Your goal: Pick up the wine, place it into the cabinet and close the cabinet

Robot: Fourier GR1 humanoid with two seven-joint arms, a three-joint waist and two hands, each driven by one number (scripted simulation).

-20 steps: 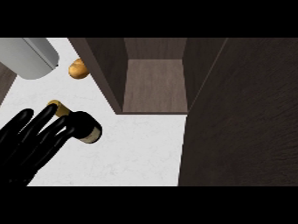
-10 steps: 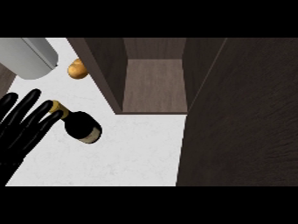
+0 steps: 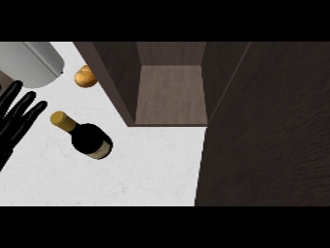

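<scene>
Wine (image 3: 86,135) stands on the tabletop (image 3: 146,169), gold-capped neck leaning up-left toward my left hand (image 3: 7,126), fingers spread, holding nothing.

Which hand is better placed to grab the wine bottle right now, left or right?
Left, probably. The left hand is open just beside the wine bottle on the counter. The right hand is not in view.

Wine bottle (image 3: 86,136) between left hand (image 3: 7,127) and cabinet (image 3: 169,92).
</scene>
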